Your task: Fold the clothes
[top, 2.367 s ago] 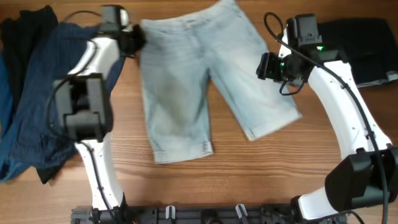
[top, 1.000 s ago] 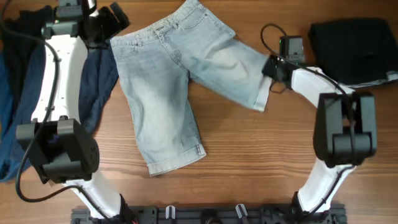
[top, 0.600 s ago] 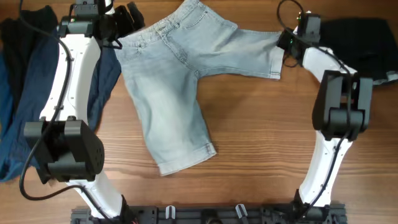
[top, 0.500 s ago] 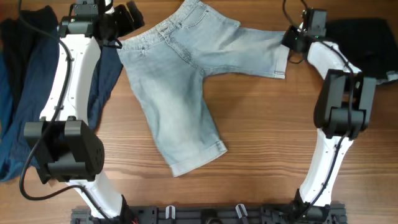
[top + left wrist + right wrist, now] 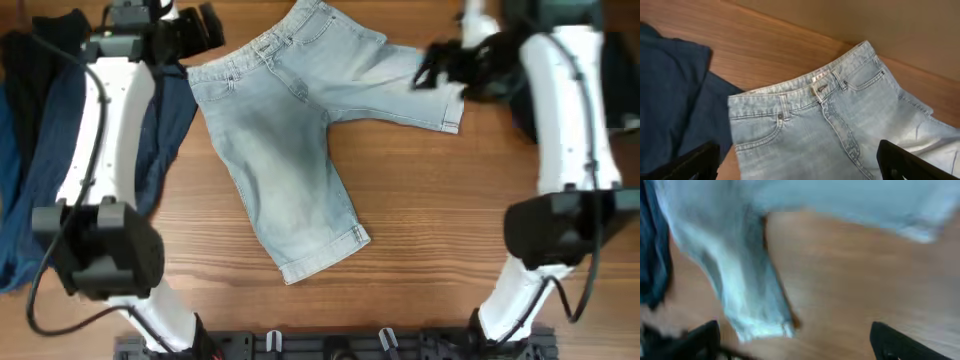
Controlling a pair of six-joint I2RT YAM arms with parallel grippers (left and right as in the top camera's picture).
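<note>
The pale blue denim shorts (image 5: 290, 130) lie flat on the wooden table, waistband at the back left. One leg runs toward the front, the other out to the right. My left gripper (image 5: 205, 25) stands open just off the waistband's left corner. In the left wrist view the waistband (image 5: 815, 90) lies ahead of the left gripper (image 5: 800, 170), whose dark fingers (image 5: 695, 162) are wide apart and empty. My right gripper (image 5: 437, 67) is blurred above the right leg's hem and open. The right wrist view is blurred; it shows the shorts (image 5: 740, 280) and bare wood between the spread fingers (image 5: 905, 340).
A heap of navy and black garments (image 5: 60, 150) covers the table's left side, and its navy cloth (image 5: 670, 100) reaches up to the waistband. A black garment (image 5: 520, 110) lies at the back right, mostly behind my right arm.
My right gripper opened, let go of the right leg's hem and lifted away fast. The front leg of the shorts swung a little to the right. The left arm rose and its gripper opened.
</note>
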